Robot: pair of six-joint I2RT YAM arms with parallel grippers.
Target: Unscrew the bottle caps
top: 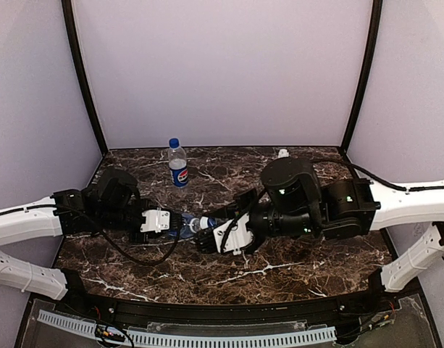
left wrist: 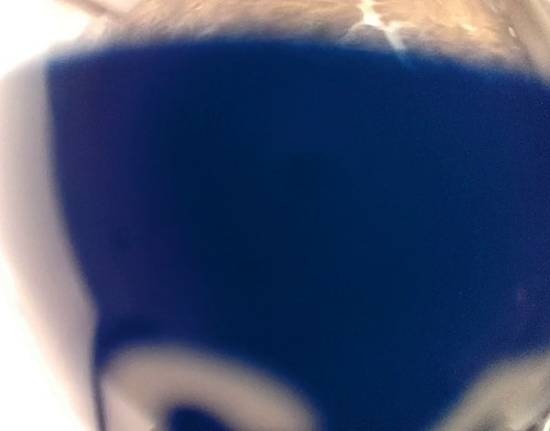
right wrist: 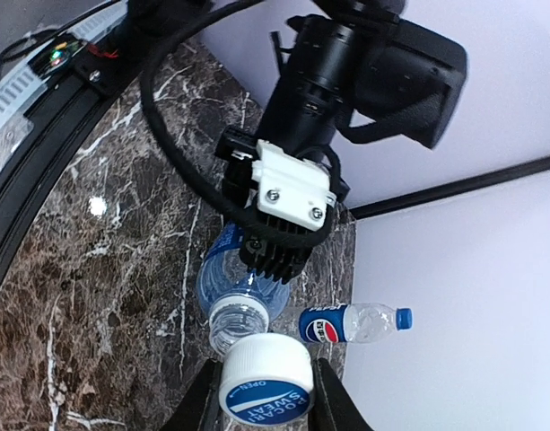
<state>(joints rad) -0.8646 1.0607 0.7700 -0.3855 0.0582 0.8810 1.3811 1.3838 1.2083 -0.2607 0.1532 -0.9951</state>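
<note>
White cap [right wrist: 266,375] pinched in right gripper [right wrist: 266,400], bottle [right wrist: 231,285] in left gripper [top: 172,225]

- Two bottles: a Pepsi bottle [top: 177,167] and a blue-banded bottle [right wrist: 230,292].
- Two caps: a blue cap [top: 174,143] and a white cap [right wrist: 264,377].
- Two grippers: a left gripper [right wrist: 271,262] and a right gripper [right wrist: 264,400].
- One table [top: 279,270].
- One small white thing [top: 282,153], half hidden, too small to name.
</note>
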